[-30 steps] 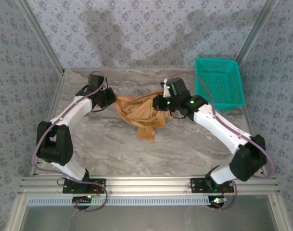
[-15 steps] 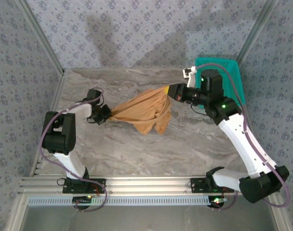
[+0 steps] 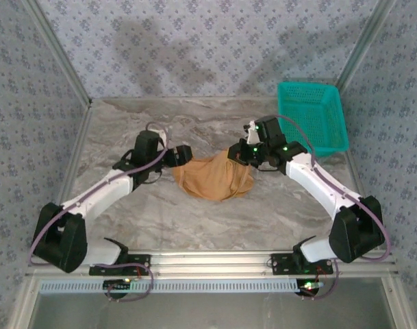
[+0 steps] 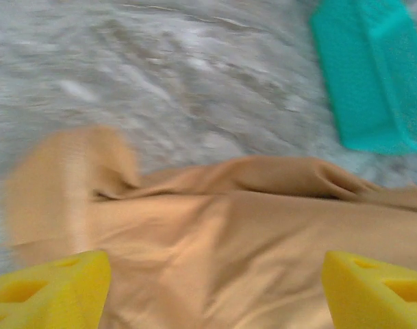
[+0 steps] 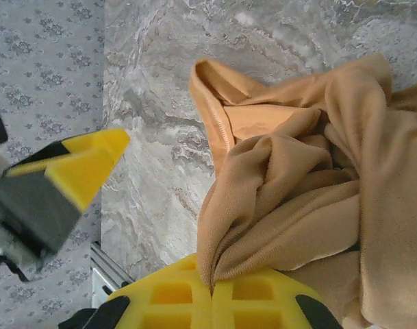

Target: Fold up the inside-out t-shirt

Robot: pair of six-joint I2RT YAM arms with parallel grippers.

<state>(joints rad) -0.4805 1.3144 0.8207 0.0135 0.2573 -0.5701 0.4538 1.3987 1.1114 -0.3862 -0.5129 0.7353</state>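
Lying in a crumpled heap about the middle of the worktop point(image 3: 263, 219), the inside-out t-shirt point(image 3: 211, 177) sits between the two arms. The right gripper point(image 3: 239, 156) is closed tight on a bunched fold at the heap's right side. Seen from the right wrist, its yellow fingers point(image 5: 160, 298) meet with tan cloth pinched in the seam between them. The left gripper point(image 3: 181, 154) stands at the heap's left side with its jaws spread wide. Seen from the left wrist, its yellow fingers point(image 4: 78, 274) sit far apart over smooth cloth and grip nothing. A teal basket point(image 3: 311, 116) stands in the far right corner of the worktop, near the right arm's wrist and apart from the shirt. Patterned walls point(image 3: 194, 48) close in the far edge and both sides. A metal rail point(image 3: 208, 259) runs along the near edge, carrying both arm bases.
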